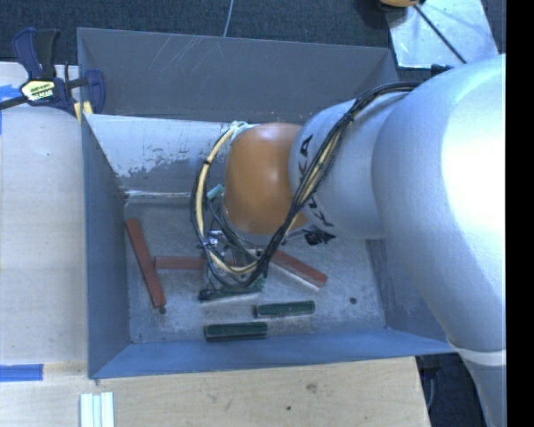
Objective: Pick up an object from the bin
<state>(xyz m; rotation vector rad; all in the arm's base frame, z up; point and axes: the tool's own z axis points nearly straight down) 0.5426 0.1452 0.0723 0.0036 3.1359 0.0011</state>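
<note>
My gripper (221,283) sits low in the grey bin (102,238), between red sticks (145,263) and green bars (285,309); open or closed, I cannot tell.

A single camera is placed above the bin (249,74), looking down and tilted somewhat to one side, so that the far wall is presented more fully than the near one. It is placed close: the bin spans most of the view. The arm (427,176) occupies the right side.
</note>
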